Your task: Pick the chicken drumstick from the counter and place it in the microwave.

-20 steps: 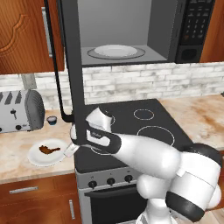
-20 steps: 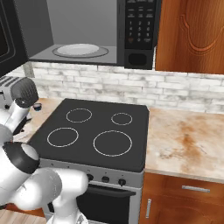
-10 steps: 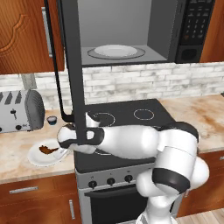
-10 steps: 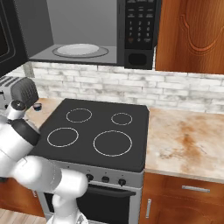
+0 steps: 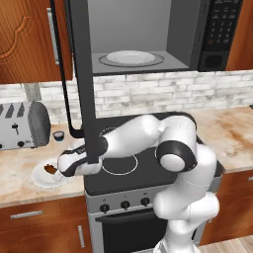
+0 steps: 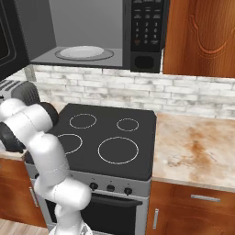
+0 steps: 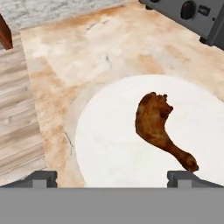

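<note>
- The chicken drumstick [image 7: 159, 127] lies on a white plate [image 7: 109, 144]. Its thick end points to the top of the hand view and its thin end to the lower right.
- In the left base view, the drumstick [image 5: 50, 169] shows as a small dark piece on the plate [image 5: 42, 177], which stands on the counter [image 5: 20, 183] to the left of the black stovetop [image 5: 143, 163].
- The gripper [image 7: 116, 177] is over the plate with its jaws apart. The two dark fingertips [image 7: 37, 178] stand wide at the bottom of the hand view. The thin end of the drumstick is just beside the right tip, and nothing is between the tips.
- In the left base view, the gripper [image 5: 60, 170] is low over the plate, just to the right of the drumstick, and the white arm reaches to it across the stovetop.
- The microwave [image 5: 143, 37] hangs above the stovetop with its door [image 5: 81, 74] swung open to the left. The round glass turntable [image 5: 131, 58] inside has a white plate on it.
- A silver toaster [image 5: 22, 124] stands on the counter behind the plate, and a small dark cup [image 5: 59, 135] is near the wall between toaster and stovetop.
- In the right base view, the counter [image 6: 193, 151] goes on to the right of the stovetop [image 6: 108, 137].
</note>
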{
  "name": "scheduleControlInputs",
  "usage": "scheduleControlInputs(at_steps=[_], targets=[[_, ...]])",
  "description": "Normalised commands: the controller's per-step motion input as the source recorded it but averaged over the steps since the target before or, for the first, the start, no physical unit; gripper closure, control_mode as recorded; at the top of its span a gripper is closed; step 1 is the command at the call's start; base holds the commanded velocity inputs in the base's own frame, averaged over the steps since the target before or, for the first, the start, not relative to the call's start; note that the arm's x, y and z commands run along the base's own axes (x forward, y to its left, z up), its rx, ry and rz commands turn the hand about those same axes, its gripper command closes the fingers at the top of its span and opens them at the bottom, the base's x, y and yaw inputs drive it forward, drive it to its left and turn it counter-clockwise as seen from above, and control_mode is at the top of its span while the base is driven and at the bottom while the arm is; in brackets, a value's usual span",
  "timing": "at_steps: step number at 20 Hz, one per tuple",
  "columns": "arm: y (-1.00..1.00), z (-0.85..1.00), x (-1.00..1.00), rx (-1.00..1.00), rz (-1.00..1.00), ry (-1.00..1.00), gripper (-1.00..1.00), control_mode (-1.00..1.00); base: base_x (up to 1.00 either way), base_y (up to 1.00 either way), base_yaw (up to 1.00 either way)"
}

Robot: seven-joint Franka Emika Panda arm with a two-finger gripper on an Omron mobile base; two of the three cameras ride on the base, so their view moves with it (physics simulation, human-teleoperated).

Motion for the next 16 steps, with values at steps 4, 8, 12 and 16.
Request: scheduleControlInputs(at_steps=[4, 8, 12, 16], targets=[[0.39, -0.19, 0.31, -0.13, 0.00, 0.01, -1.00, -1.00, 0.00, 0.00, 0.00], [0.39, -0.07, 0.27, -0.10, 0.00, 0.04, -1.00, -1.00, 0.00, 0.00, 0.00], [0.40, 0.00, 0.26, -0.06, 0.00, 0.00, -1.00, -1.00, 0.00, 0.00, 0.00], [0.35, 0.02, 0.17, -0.04, 0.00, 0.00, -1.00, -1.00, 0.00, 0.00, 0.00]])
